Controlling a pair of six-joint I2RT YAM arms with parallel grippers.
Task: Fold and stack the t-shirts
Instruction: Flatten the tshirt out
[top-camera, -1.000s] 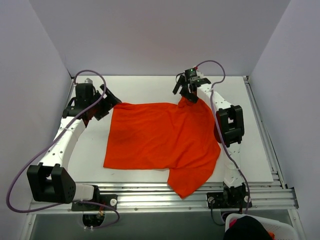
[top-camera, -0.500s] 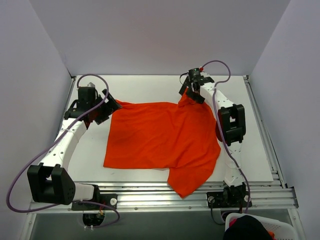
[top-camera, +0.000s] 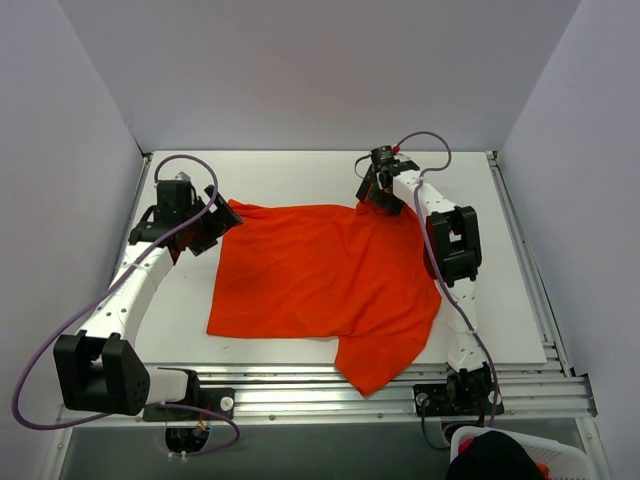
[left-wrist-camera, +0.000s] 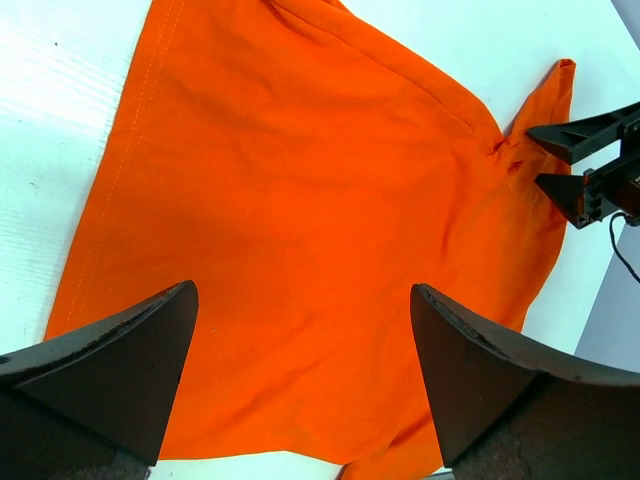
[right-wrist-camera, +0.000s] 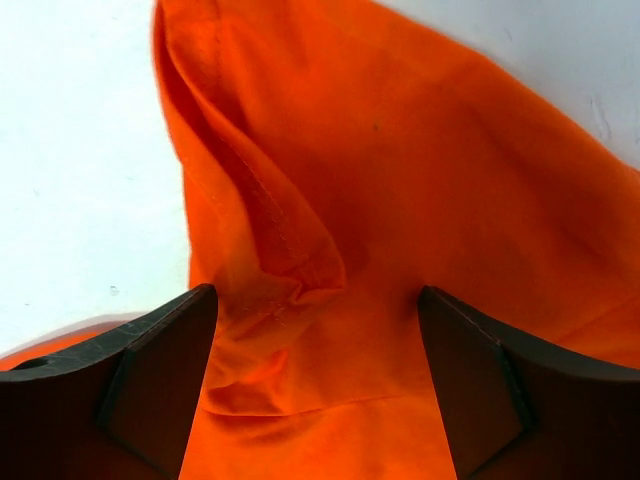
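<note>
Since a second ago little has shifted: my left gripper (left-wrist-camera: 302, 290) has eased slightly back at the far-left corner of the t-shirt (top-camera: 320, 270), and my right elbow has swung a touch inward. The shirt lies almost where it did. On the left, my fingers (left-wrist-camera: 110, 370) are spread wide with nothing pinched, and the cloth lies beyond and below them. Their lower parts are cut off at the edge of the wrist view. The shirt is spread on the white table (top-camera: 300, 170), its long axis running left to right. A stitched straight edge faces my left arm. One lobe at the near right laps over the table's near edge onto the rail (top-camera: 300, 385). I cannot pick out the neck or sleeves, so I cannot tell which way the top points. At the far-right corner my right gripper (right-wrist-camera: 317, 292) is also spread, with bunched, creased cloth lying between the fingers (right-wrist-camera: 150, 370) and not squeezed. Whether the tips touch it is hard to make out. At the near right, a white basket (top-camera: 560, 455) is cut off by the frame. It holds a dark thing (top-camera: 490, 455) I cannot identify.
</note>
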